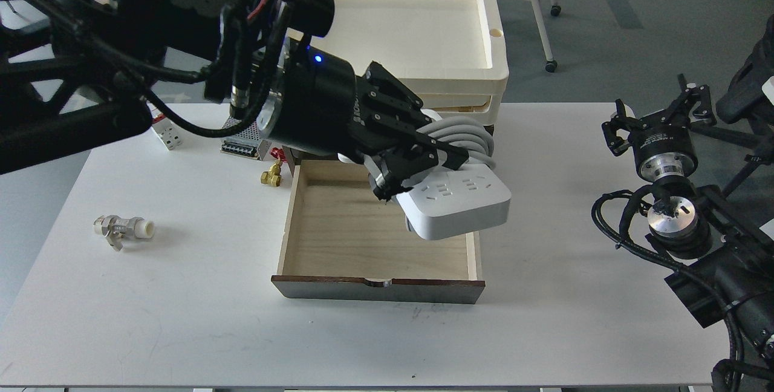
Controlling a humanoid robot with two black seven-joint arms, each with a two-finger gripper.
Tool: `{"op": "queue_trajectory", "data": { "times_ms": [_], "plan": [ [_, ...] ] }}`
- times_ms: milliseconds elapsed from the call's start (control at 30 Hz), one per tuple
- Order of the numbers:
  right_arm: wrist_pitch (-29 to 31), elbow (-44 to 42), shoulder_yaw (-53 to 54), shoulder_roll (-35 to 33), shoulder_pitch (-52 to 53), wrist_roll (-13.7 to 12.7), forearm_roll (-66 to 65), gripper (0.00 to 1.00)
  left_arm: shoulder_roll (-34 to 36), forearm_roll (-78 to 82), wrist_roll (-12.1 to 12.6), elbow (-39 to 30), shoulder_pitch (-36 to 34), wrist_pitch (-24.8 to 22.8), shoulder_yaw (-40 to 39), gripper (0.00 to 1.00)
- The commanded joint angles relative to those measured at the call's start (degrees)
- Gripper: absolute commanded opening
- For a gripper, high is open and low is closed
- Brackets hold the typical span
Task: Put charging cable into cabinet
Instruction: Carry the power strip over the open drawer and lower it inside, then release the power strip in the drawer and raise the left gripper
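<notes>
My left gripper [417, 168] is shut on the charging cable [459, 201], a flat white power strip with a thick grey-white cord coiled at its back. It holds the strip tilted in the air over the right part of the cabinet's open light wood drawer [338, 235]. The drawer is pulled out toward me and holds nothing. My left arm hides most of the dark brown cabinet body and its white handle. My right gripper [656, 114] rests at the table's right edge, away from the cabinet; its fingers look spread and hold nothing.
Cream plastic trays [478, 35] are stacked on top of the cabinet. A silver perforated power supply [242, 147], a white block with a red switch [166, 135], a brass fitting [271, 177] and a metal valve [121, 230] lie on the white table [181, 319] to the left.
</notes>
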Motion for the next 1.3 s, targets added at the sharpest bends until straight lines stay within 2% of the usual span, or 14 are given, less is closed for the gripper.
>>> {"op": "queue_trajectory", "data": {
  "times_ms": [0,167,267,433,833,1167,1233,1267],
  "plan": [
    [0.0,0.2,0.1,0.0,-0.1,0.0,0.1,1.0,-6.1,5.6,4.8,3.0,8.7,0.0,0.1,0.01],
    [0.0,0.1,0.1,0.0,-0.1,0.0,0.0,1.0,-11.0,20.3,4.6,11.6,21.8,0.0,-1.0,0.02],
    [0.0,0.1,0.1,0.0,-0.1,0.0,0.0,1.0,-11.1,23.0,4.7,13.3,25.9,0.0,-3.0,0.02],
    [0.0,0.1,0.0,0.0,-0.1,0.0,0.0,1.0,-11.4,23.7,5.4,14.7,28.1,0.0,-4.2,0.02],
    [0.0,0.2,0.0,0.0,-0.1,0.0,0.0,1.0,-16.7,24.2,5.5,27.8,30.7,1.4,-6.2,0.05],
    [0.0,0.2,0.0,0.0,-0.1,0.0,0.0,1.0,-19.0,28.8,5.6,33.7,32.4,2.9,-6.1,0.08],
    [0.0,0.2,0.0,0.0,-0.1,0.0,0.0,1.0,-19.2,28.9,5.7,34.5,33.1,3.3,-6.2,0.14],
    [0.0,0.2,0.0,0.1,-0.1,0.0,0.0,1.0,-19.5,29.0,5.7,34.7,33.1,3.5,-6.2,0.21]
  ]
}}
